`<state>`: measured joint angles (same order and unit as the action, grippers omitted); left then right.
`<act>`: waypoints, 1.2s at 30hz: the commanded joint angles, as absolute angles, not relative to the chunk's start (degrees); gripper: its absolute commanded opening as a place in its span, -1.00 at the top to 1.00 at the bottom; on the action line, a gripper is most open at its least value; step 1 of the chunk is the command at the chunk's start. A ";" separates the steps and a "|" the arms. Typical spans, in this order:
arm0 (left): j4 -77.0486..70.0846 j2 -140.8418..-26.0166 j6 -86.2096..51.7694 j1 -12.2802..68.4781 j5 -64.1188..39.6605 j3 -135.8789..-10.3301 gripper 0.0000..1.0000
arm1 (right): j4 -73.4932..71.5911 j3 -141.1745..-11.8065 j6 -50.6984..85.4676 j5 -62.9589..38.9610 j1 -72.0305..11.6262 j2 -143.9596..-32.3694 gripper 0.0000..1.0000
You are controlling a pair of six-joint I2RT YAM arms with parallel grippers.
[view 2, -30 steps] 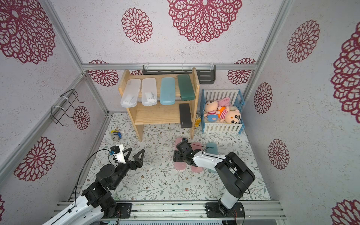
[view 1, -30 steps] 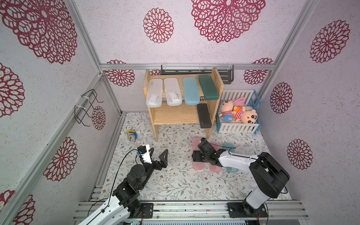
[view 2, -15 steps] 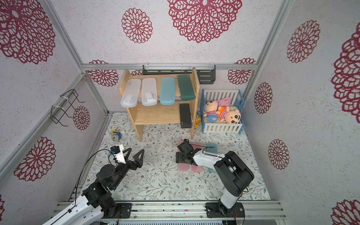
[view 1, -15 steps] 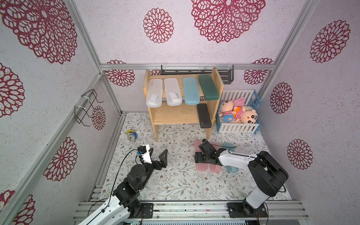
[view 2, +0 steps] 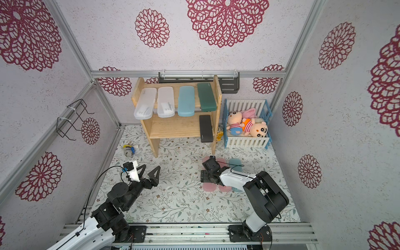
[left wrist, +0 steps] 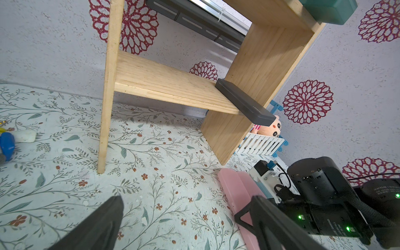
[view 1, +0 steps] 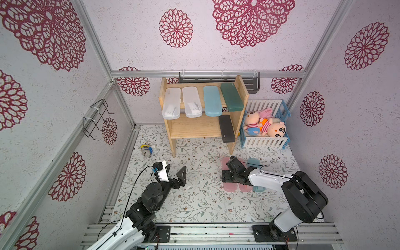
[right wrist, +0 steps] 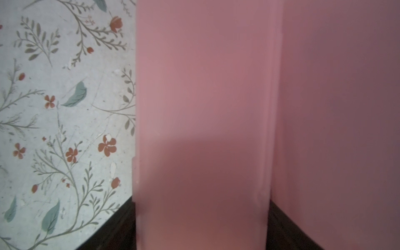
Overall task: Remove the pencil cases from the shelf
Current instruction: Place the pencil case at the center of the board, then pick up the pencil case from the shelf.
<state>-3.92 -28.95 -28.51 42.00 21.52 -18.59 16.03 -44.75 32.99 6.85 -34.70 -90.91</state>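
Pink case (right wrist: 201, 108) lies on the mat (view 1: 194, 205) between the jaws of the right gripper (view 1: 227, 175) (gripped or freed, I cannot tell); the left gripper (view 2: 149, 172) gapes empty. Next, I'd say, comes the black case (view 1: 226, 128) on the lower tier of the shelf (view 1: 194, 127): dead ahead of the right gripper, end-on to it.

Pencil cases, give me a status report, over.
Left gripper open. Right gripper straddling pink case on mat, grip unclear. Five pencil cases on shelf. Nothing blocking.

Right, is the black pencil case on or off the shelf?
On: the black pencil case lies on the lower tier of the shelf, its end overhanging the edge.
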 commanded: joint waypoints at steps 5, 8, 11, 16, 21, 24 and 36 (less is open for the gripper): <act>-3.03 -29.00 -27.95 42.45 21.62 -19.61 -0.95 | 17.32 -42.84 30.76 8.61 -32.56 -87.89 -0.64; -2.82 -29.00 -27.93 42.44 21.52 -19.86 -0.95 | 17.31 -42.55 30.03 8.61 -31.88 -87.73 -0.65; -2.68 -29.00 -28.11 42.49 21.39 -20.03 -0.95 | 17.32 -42.41 29.23 8.68 -31.48 -87.41 -0.67; -3.23 -29.46 -28.60 42.42 20.95 -20.34 -0.95 | 16.70 -42.59 28.25 8.20 -31.46 -85.57 -0.90; -4.37 -31.80 -29.51 42.36 20.07 -21.89 -0.95 | 15.83 -43.46 26.52 6.91 -31.55 -83.01 -0.98; -5.29 -33.93 -30.35 42.48 19.31 -23.47 -0.95 | 14.87 -44.12 25.59 4.83 -31.70 -80.51 -0.98; -8.24 -57.39 -44.68 42.24 7.65 -41.58 -0.96 | 13.20 -43.62 26.35 1.71 -29.43 -60.00 -0.98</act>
